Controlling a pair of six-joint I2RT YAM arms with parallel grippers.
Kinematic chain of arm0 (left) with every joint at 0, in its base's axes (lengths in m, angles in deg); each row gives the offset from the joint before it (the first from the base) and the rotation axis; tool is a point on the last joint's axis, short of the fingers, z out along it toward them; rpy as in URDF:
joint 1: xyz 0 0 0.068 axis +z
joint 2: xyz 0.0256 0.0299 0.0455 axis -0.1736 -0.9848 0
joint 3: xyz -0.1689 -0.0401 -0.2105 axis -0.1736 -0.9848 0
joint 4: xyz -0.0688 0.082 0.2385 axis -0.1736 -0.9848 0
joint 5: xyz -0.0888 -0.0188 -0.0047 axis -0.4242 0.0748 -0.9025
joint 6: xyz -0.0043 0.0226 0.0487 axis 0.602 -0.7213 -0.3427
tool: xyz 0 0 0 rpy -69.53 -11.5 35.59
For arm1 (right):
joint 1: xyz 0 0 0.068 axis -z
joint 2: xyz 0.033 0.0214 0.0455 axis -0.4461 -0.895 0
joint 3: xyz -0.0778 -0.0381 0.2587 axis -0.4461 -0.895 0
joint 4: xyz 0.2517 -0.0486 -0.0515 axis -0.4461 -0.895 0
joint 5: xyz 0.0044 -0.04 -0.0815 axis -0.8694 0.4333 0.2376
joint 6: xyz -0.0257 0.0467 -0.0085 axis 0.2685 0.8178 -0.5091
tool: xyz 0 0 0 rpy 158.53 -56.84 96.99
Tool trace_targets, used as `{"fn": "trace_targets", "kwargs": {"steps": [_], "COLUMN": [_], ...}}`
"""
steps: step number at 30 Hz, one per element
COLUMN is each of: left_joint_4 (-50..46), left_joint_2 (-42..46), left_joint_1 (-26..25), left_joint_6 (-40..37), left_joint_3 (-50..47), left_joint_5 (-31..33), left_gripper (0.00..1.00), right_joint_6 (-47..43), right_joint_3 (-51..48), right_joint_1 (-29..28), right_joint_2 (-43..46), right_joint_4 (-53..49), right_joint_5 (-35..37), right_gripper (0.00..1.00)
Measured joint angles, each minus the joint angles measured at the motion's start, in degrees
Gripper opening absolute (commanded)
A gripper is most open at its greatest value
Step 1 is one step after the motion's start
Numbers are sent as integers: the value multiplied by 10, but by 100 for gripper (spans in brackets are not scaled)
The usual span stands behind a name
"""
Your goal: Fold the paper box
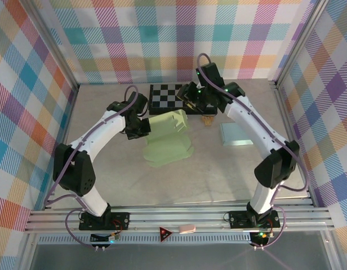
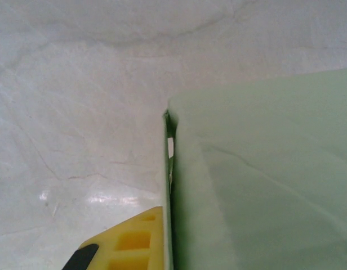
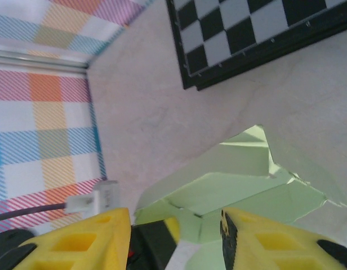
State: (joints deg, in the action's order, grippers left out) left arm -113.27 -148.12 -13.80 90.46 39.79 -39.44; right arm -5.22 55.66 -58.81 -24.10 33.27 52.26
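Marbled tabletop, pale green paper box light and floppy, best taken at flap edges, left gripper clamped on its side wall, right gripper spread open.

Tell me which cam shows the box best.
Top external: the whole box shows in outline, with a flat panel toward the arms and raised flaps at the far end. Left wrist gives just one panel and its edge, close up. Right wrist catches the folded flaps at one end, but not the rest.
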Motion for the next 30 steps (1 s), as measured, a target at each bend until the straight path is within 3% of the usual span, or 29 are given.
{"fn": "trace_targets", "kwargs": {"steps": [5, 14, 30], "left_joint_4": [-20, -31, -30], "left_joint_2": [3, 7, 7], "left_joint_1": [-15, -25, -31], "left_joint_6": [-2, -1, 2], "left_joint_3": [9, 9, 17], "left_joint_5": [0, 1, 2], "left_gripper": [0, 0, 0], "right_joint_6": [-22, -82, -101], "right_joint_3": [81, 137, 128], "right_joint_1": [-23, -40, -40], "right_joint_2": [-70, -127, -156], "right_joint_4": [-72, -134, -154], "right_joint_5": [1, 47, 39], "right_gripper": [47, 48, 44]}}
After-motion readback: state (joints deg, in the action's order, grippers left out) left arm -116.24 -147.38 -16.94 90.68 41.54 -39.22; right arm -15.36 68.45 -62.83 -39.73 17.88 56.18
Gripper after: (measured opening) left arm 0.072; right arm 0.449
